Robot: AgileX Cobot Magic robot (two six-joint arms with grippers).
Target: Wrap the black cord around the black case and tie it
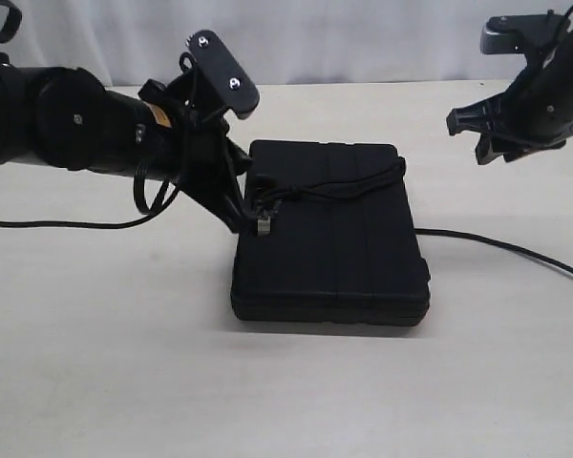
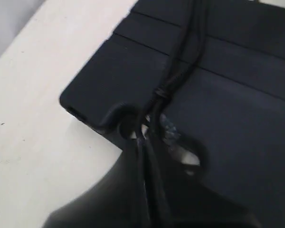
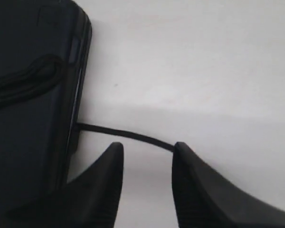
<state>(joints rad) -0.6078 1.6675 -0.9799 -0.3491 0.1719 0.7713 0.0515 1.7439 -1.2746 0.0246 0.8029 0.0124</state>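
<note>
Your flat ribbed matte black plastic case (image 1: 334, 250) lies on the pale worktop (image 1: 124, 363). The thin matte black braided cord (image 1: 349, 186) crosses its lid doubled (one strand trails off right). Your left tool (image 1: 256, 221) is pressed together, pinching that cord at the case's left edge; your right tool (image 1: 470, 138) hangs spread, well apart.

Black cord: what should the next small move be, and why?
Probably lower the open right gripper onto the loose tail of the black cord on the table beside the black case. The left gripper is shut on the other end, so the tail needs pulling tight.
</note>
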